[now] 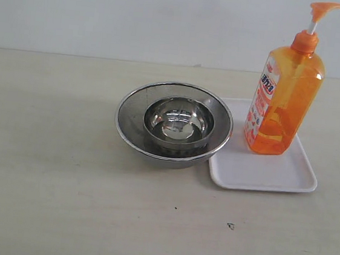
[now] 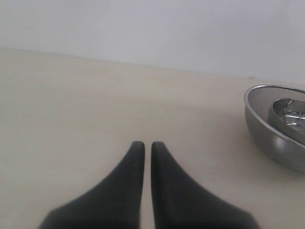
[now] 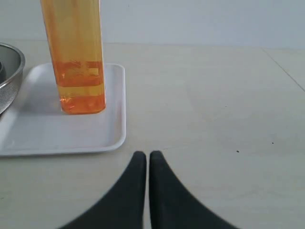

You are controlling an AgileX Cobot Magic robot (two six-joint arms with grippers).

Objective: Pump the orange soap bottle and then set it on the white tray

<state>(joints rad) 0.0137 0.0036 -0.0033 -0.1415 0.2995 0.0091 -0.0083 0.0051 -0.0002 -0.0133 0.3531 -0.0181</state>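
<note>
On the pale worktop (image 1: 59,201) we count one orange soap bottle (image 1: 281,109), one white tray (image 1: 263,171) and two round steel bowls. The smaller bowl (image 1: 178,123) sits inside the larger bowl (image 1: 131,120), which has a wide, finely meshed rim. We also count two claws, one seen by each wrist camera; neither shows in the exterior view.

The orange soap bottle stands on its base on the white tray, in the tray's farther half as the exterior view sees it. Its long axis runs straight up from the tray. The orange pump head (image 1: 325,7) is at the top on a white stem, and its spout points to the right of the exterior view. The white-red label (image 1: 263,95) faces the left of that view, towards the bowls. The tray lies flat, just to the right of the bowls. The larger bowl's rim overlaps the tray's left edge in the picture; we cannot tell whether they touch.

The left claw (image 2: 144,145) has its two dark fingers drawn together with only a thin slit between them. It grips nothing and sits over bare worktop, with the larger bowl off to one side and well apart from it.

The right claw (image 3: 143,155) is closed the same way, fingers almost meeting and nothing between them. It is near a corner of the tray, apart from both tray and bottle.
</note>
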